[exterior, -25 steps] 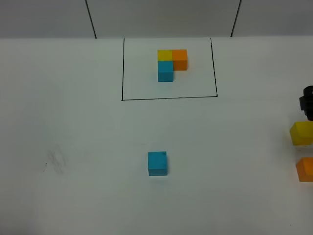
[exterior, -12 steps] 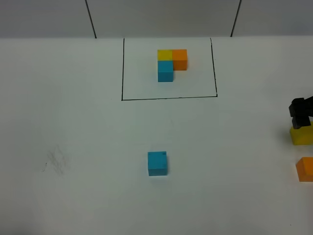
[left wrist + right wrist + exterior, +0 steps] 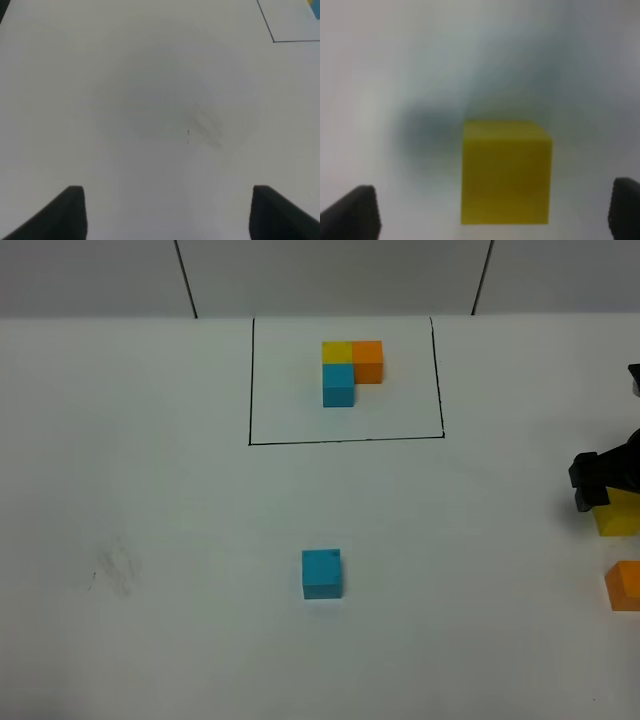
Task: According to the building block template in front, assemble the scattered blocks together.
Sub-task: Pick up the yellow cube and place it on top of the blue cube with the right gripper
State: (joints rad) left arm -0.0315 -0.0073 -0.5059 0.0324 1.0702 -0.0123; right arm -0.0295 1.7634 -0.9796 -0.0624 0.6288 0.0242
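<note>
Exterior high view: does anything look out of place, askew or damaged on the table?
Only a faint grey smudge on the white table, left of the loose blue block. That block sits flat and the template cluster is tidy inside its frame; no damage shows.

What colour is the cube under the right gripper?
It's a yellow cube; right wrist view shows it best.

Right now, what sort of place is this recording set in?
Probably a lab test bench: a plain white tabletop, a drawn black frame around the block template, and a loose blue cube.
</note>
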